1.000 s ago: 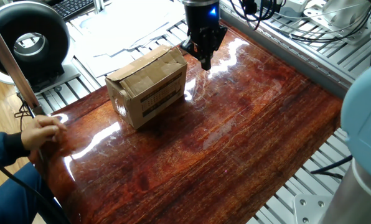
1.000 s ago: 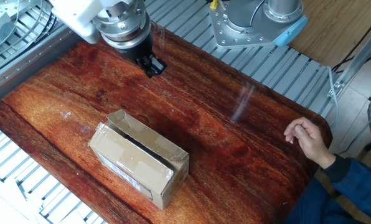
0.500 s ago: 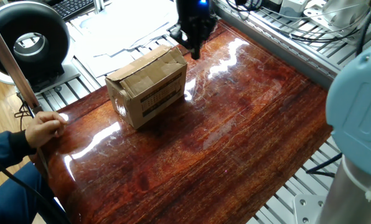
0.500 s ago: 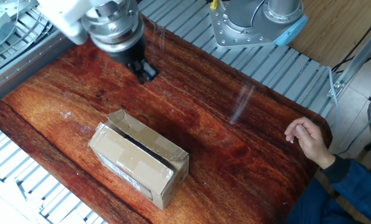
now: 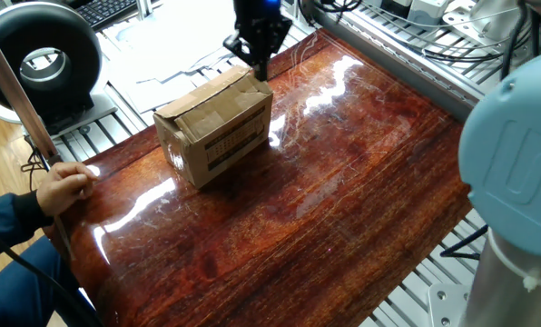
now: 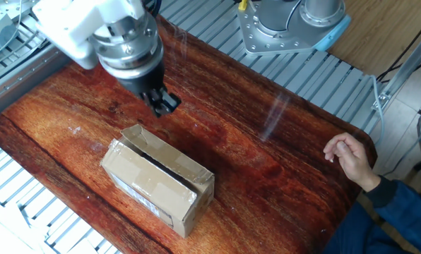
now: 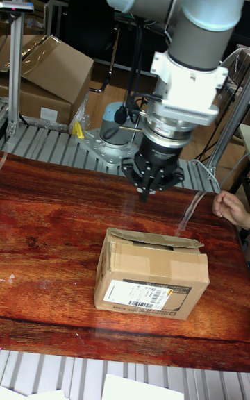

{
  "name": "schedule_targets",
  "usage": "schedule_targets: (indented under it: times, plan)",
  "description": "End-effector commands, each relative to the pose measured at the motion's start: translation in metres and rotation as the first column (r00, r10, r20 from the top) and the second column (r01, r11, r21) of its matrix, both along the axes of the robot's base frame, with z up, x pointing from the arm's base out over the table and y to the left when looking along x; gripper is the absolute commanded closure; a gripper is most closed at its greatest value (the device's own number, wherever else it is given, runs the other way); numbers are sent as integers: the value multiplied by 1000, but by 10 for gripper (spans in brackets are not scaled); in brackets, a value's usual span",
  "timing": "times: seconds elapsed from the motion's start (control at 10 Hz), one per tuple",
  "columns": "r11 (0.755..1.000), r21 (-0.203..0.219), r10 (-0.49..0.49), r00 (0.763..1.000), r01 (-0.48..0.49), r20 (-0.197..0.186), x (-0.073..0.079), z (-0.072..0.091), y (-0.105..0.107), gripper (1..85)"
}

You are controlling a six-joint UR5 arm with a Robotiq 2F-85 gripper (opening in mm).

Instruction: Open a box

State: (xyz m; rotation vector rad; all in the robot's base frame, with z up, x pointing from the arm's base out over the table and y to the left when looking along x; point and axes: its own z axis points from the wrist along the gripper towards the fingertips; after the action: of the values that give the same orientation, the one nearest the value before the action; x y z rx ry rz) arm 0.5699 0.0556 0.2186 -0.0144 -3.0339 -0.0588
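While my gripper (image 6: 161, 104) hangs with fingers pressed together above the far edge of the box (image 6: 157, 176), mid-table, its flaps lie nearly shut. If I descend off-line, I could crush a flap or shove the light carton away.

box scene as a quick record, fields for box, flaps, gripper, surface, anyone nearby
box: brown cardboard box upright on the table
flaps: mostly folded down, dark gap along the top seam
gripper: gripper shut, empty, above the table beside the box's far edge, not touching it
surface: glossy red-brown wooden table
nearby: person's hand resting at the table's edge
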Motion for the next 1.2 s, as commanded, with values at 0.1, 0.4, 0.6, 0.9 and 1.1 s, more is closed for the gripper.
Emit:
schedule_targets:
  times: [0.1,0.4,0.6,0.9,1.1]
  plan:
    - [999,2,33,999,-33,-9,2,1,6,847]
    - [999,28,39,996,-41,75,24,0,14,847]
    - [997,32,59,989,-64,132,38,0,16,847]
    - [996,32,75,988,-79,133,38,0,16,847]
    - [996,15,92,992,-93,82,25,0,10,847]
